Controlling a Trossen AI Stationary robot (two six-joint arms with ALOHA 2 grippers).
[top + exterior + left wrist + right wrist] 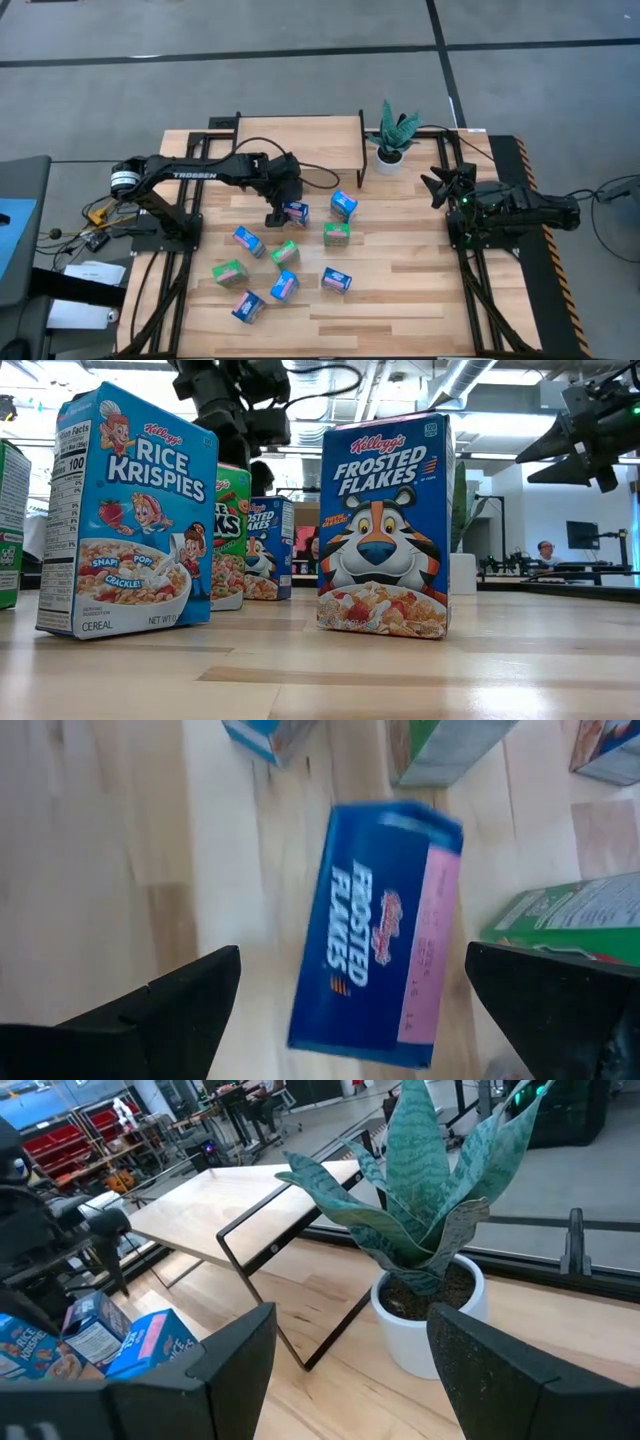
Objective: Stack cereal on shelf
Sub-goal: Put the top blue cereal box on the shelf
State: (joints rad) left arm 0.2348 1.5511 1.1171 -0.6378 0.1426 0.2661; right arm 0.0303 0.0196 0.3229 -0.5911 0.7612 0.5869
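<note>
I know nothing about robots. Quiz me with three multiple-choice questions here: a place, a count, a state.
1. Where is the potted plant? A on the shelf; B on the table beside the shelf; C among the cereal boxes.
2. How many cereal boxes sit on the shelf? A none; B three; C nine.
3. The left gripper is: A open above a Frosted Flakes box; B shut on a box; C off the table.
Answers: B, it stands by the shelf's right end; A, its top is bare; A, its fingers flank the box.
</note>
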